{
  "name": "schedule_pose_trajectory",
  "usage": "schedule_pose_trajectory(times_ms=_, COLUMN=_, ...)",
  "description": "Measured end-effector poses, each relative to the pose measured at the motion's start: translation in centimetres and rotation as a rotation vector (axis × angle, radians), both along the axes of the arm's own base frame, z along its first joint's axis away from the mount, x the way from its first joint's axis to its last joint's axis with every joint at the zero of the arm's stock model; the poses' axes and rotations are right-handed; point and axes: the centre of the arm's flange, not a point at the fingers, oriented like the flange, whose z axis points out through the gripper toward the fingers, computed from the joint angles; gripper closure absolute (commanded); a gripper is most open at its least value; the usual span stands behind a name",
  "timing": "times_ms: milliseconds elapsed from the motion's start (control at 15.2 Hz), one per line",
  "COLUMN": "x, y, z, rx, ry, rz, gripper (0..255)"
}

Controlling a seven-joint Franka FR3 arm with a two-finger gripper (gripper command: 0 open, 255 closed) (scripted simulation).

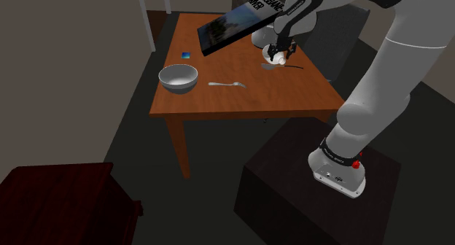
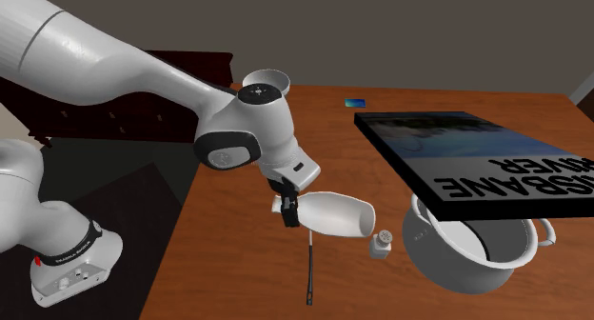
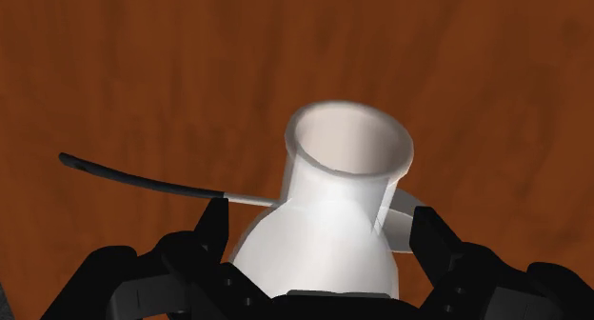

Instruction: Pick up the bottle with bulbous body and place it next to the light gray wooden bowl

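Black gripper (image 3: 320, 215) grasping white bulbous bottle (image 3: 347, 166) by body, neck pointing away. Destination: light grey bowl (image 1: 179, 77) sitting well apart toward shoulder view's left on brown desk (image 1: 240, 101).

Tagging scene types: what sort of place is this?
Probably a home dining room: a wooden table set with a bowl and spoon, and a dark wooden cabinet nearby.

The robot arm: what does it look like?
The arm is white, in rounded segments with dark joints. A black band with white lettering and a small red button sit near its foot. The gripper is all black, with two fingers.
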Motion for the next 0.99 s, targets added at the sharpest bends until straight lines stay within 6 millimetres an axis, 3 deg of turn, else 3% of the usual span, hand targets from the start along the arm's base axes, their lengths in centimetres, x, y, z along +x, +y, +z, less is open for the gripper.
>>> schedule_pose_trajectory(times_ms=660, x=0.0, y=0.0, z=0.0, rx=0.000, ry=-0.001, rz=0.001, gripper=255)
schedule_pose_trajectory(times_ms=990, x=0.1, y=-0.1, z=2.0, rx=0.000, ry=0.000, rz=0.000, gripper=255)
